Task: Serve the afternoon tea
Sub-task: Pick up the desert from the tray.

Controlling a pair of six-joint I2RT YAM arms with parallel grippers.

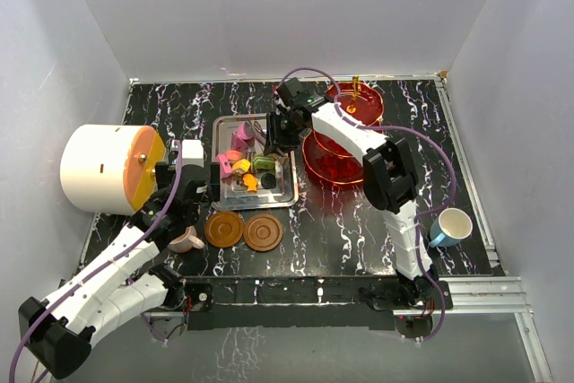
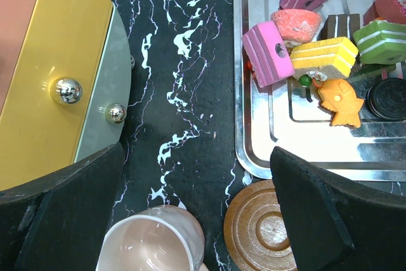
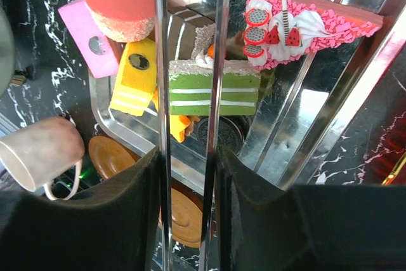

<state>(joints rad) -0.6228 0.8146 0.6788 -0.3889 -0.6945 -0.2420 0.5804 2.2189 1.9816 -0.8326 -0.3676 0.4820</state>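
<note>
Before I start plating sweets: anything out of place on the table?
Sweets lie heaped on the steel tray, some on their sides. The pink cup stands beside the saucers, not on one.

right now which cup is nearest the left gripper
The pink cup, right by the open left gripper and beside a brown saucer; the blue cup sits far off to the right.

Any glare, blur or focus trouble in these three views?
Top external: evenly lit, no harsh shadows. Left wrist: steel tray mirrors the light; left gripper fingers are black, low-detail. Right wrist: more tray glare behind the sweets; silver strips in the right gripper smear reflections.
</note>
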